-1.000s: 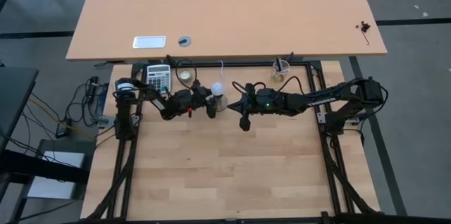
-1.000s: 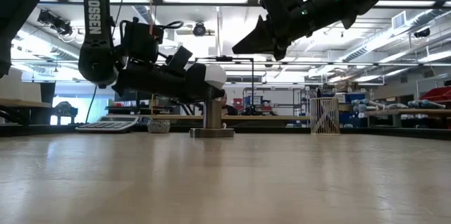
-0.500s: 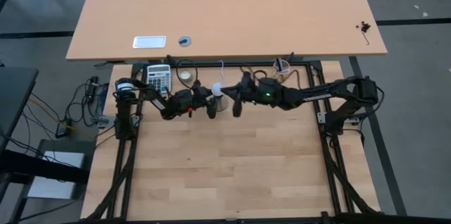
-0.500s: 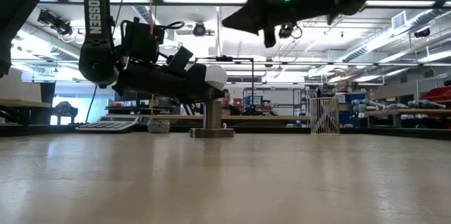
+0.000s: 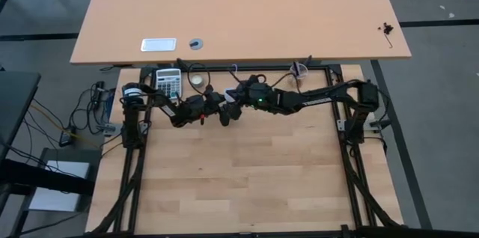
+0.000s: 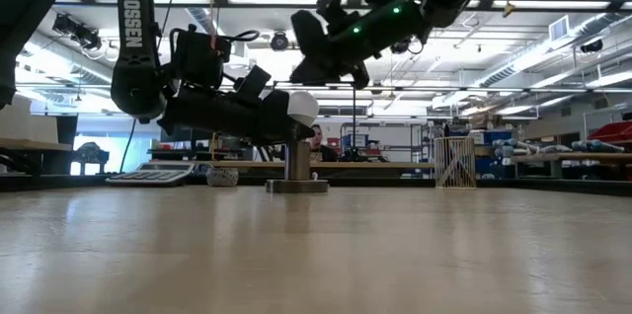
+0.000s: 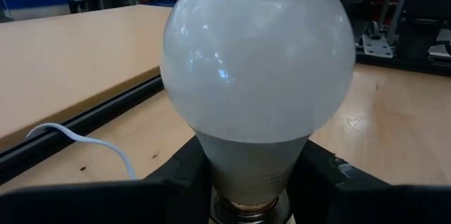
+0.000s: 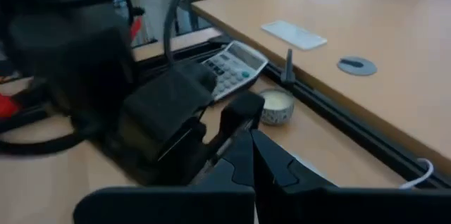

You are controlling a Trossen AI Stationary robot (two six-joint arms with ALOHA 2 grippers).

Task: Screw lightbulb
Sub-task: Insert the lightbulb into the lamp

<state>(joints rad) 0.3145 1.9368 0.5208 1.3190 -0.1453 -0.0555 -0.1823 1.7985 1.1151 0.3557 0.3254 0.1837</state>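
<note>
The white lightbulb (image 6: 301,107) stands upright on the grey metal socket (image 6: 297,164) near the table's far edge. In the left wrist view its globe (image 7: 257,55) fills the frame. My left gripper (image 6: 279,128) comes in from the table's left and is shut on the bulb. My right gripper (image 6: 293,77) is shut with nothing in it. It hovers close above the globe, reaching in from the right and tipped slightly down. In the high view the right arm (image 5: 258,99) covers the bulb. My left gripper pinches the bulb's narrow neck (image 7: 254,164), just under the globe, between its two fingers (image 7: 176,178). The fingers come in about level from the table's left, one on each side. The bulb stays upright, with its screw end (image 7: 246,210) down at the socket.
A calculator (image 5: 169,82) and a small round tin (image 8: 276,106) lie at the far left. A cup (image 5: 299,71) stands at the far edge. A thin white cord (image 7: 84,143) runs from the socket. A big desk (image 5: 239,13) stands beyond. A person (image 6: 316,141) shows behind the table.
My right gripper has swung from the table's middle toward its left and far side, until it is over the bulb. It rolled and tipped further down on the way and stayed shut. The left gripper and the bulb have kept still.
</note>
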